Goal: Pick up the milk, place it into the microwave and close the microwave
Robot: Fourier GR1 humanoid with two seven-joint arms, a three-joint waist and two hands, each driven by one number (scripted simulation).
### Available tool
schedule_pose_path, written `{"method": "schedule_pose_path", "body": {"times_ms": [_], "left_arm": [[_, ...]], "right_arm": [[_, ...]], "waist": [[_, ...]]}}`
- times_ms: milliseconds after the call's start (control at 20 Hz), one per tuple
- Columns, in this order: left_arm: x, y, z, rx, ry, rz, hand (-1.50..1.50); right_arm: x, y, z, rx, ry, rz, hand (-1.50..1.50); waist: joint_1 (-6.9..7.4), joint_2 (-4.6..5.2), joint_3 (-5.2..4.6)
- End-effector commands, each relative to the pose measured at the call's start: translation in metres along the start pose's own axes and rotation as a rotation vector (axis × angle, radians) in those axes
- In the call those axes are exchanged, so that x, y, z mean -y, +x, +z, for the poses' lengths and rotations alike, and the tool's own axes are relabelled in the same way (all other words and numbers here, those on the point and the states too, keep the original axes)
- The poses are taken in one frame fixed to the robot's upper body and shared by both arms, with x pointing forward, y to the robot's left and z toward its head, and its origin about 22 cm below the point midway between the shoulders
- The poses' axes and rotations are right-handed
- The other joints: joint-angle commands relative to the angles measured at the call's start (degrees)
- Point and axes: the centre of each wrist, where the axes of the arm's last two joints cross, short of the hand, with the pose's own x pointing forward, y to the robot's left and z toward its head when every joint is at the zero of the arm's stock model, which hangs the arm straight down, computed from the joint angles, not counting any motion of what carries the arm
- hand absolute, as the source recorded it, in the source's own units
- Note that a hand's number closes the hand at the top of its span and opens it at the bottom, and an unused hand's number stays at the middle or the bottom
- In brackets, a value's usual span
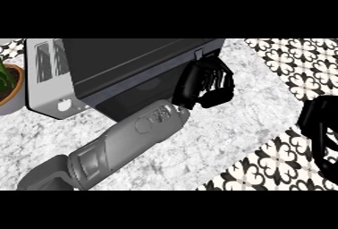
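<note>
milk not in view anywhere on the counter [218, 129]; probably already inside the microwave [132, 67], though its interior can't be seen. left hand [206, 85], fingers curled and holding nothing, sits at the door's [125, 96] right edge. door looks nearly shut. right hand [321, 127] at right edge, fingers unclear. potted plant [8, 85] far left.
</note>
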Motion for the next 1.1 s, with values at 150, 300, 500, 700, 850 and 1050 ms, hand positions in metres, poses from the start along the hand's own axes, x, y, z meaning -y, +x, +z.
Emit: {"method": "schedule_pose_path", "body": {"times_ms": [150, 300, 500, 700, 850, 1050], "left_arm": [[0.004, 0.011, -0.017, -0.045, 0.215, 0.070, 1.50], [0.004, 0.002, -0.007, -0.257, 0.116, 0.212, 1.50], [-0.013, 0.015, -0.016, -0.295, 0.238, 0.461, 1.50], [-0.022, 0.000, -0.012, -0.349, 0.253, 0.565, 1.50], [-0.024, -0.012, -0.006, -0.363, 0.234, 0.599, 1.50], [-0.027, -0.024, -0.001, -0.370, 0.212, 0.637, 1.50]], "right_arm": [[-0.008, 0.002, 0.000, 0.054, 0.044, -0.039, 1.50], [-0.025, -0.007, 0.001, -0.087, 0.174, -0.105, 1.50], [-0.040, -0.014, 0.003, -0.072, 0.168, -0.168, 1.50], [-0.053, -0.014, 0.000, -0.052, 0.163, -0.187, 1.50], [-0.065, -0.017, 0.003, -0.057, 0.152, -0.214, 1.50], [-0.077, -0.015, 0.003, -0.038, 0.134, -0.220, 1.50]], "waist": [[1.24, 0.16, -0.21], [0.83, 2.86, -0.51], [3.19, 2.61, -1.01], [4.12, 2.17, -0.91], [4.99, 1.87, -0.87], [6.33, 1.63, -0.89]]}}
